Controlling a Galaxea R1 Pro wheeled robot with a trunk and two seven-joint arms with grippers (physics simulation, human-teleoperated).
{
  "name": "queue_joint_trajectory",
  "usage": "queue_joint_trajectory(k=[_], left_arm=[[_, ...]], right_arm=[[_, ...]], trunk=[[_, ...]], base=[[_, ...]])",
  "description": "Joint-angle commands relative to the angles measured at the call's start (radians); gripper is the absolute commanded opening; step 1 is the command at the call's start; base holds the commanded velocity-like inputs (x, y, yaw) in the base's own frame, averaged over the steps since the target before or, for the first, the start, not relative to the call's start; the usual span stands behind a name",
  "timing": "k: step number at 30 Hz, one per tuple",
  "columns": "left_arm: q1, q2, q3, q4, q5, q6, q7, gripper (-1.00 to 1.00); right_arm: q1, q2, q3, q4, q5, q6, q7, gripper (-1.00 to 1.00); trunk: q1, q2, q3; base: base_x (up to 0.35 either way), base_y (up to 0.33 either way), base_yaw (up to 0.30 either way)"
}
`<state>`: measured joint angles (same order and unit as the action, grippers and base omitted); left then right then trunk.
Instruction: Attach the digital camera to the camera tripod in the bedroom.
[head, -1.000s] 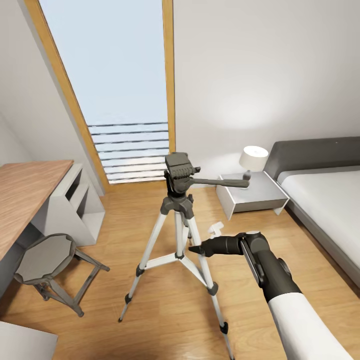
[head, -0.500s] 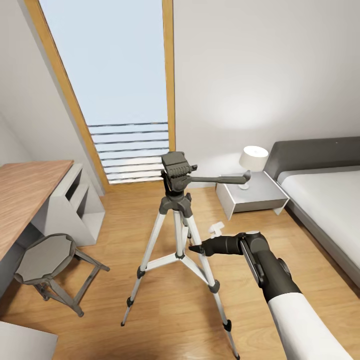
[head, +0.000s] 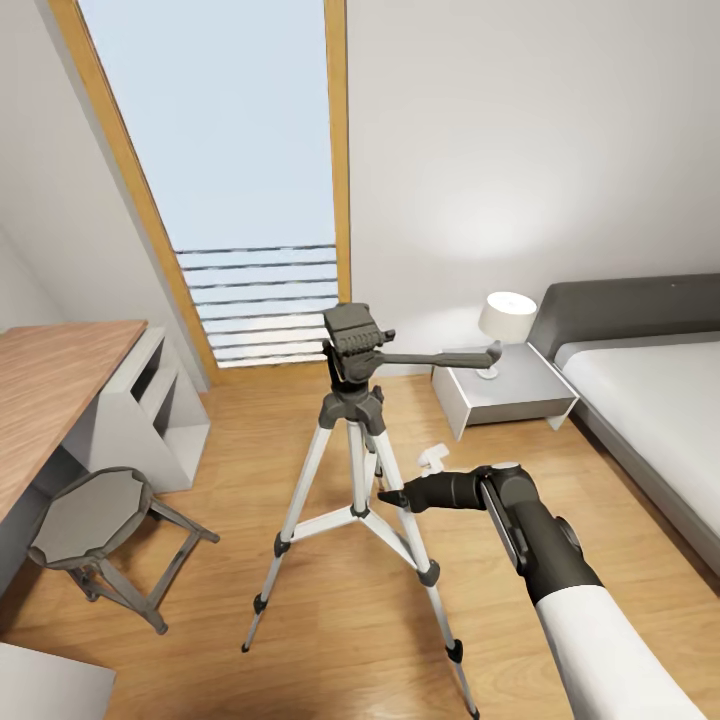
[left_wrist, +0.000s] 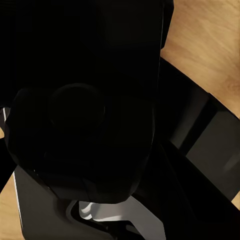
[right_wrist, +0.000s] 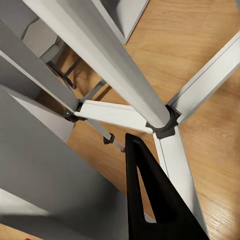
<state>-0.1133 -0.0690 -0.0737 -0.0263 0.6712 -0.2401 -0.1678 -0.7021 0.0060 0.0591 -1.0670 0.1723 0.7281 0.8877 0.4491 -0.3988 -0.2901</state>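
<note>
One camera tripod (head: 356, 470) stood on the wood floor (head: 300, 680), between stool (head: 95, 535) and bed (head: 660, 410) | right end effector (head: 392, 497) held against a tripod leg, finger spread not discernible | left end effector state not discernible

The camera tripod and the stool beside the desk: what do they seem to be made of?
Camera tripod: legs look like silver brushed metal, given their pale sheen; joints and head seem matte dark plastic. Stool: dull uniform grey, possibly painted metal or wood; unclear.
</note>
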Motion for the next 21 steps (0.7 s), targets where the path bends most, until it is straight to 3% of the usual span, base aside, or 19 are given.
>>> queue_joint_trajectory(k=[1, 7, 11, 15, 19, 20, 21], left_arm=[[-0.001, 0.000, -0.007, 0.002, 0.008, -0.004, -0.004, -1.00], [-0.001, 0.015, -0.004, -0.003, 0.010, -0.007, -0.005, -1.00], [-0.001, 0.043, 0.000, -0.029, 0.005, -0.006, -0.005, -1.00], [-0.002, 0.087, 0.000, -0.126, 0.002, 0.006, -0.005, -1.00], [-0.002, 0.166, 0.001, -0.284, 0.006, 0.105, -0.007, -1.00], [-0.002, 0.203, 0.002, -0.354, 0.009, 0.176, -0.008, -1.00], [-0.002, 0.222, 0.002, -0.390, 0.010, 0.214, -0.008, -1.00]], right_arm=[[0.000, 0.000, -0.002, 0.020, 0.022, -0.006, 0.009, -1.00], [0.000, -0.001, -0.003, 0.041, 0.018, -0.039, 0.010, -1.00], [0.000, -0.001, -0.004, 0.060, 0.020, -0.073, 0.009, -1.00], [0.000, -0.002, -0.004, 0.068, 0.020, -0.101, 0.007, -1.00], [0.000, -0.007, -0.005, 0.072, 0.020, -0.113, 0.007, -1.00], [0.000, -0.009, -0.005, 0.074, 0.020, -0.115, 0.007, -1.00], [0.000, -0.010, -0.006, 0.076, 0.020, -0.116, 0.007, -1.00]], trunk=[[0.001, -0.001, -0.002], [0.001, -0.001, -0.002], [0.001, -0.001, -0.002], [0.001, -0.001, -0.002], [0.001, -0.001, -0.002], [0.001, -0.001, -0.002], [0.001, -0.001, -0.002]], base=[[0.000, 0.000, 0.000], [0.000, 0.000, 0.000], [0.000, 0.000, 0.000], [0.000, 0.000, 0.000], [0.000, 0.000, 0.000], [0.000, 0.000, 0.000], [0.000, 0.000, 0.000]])
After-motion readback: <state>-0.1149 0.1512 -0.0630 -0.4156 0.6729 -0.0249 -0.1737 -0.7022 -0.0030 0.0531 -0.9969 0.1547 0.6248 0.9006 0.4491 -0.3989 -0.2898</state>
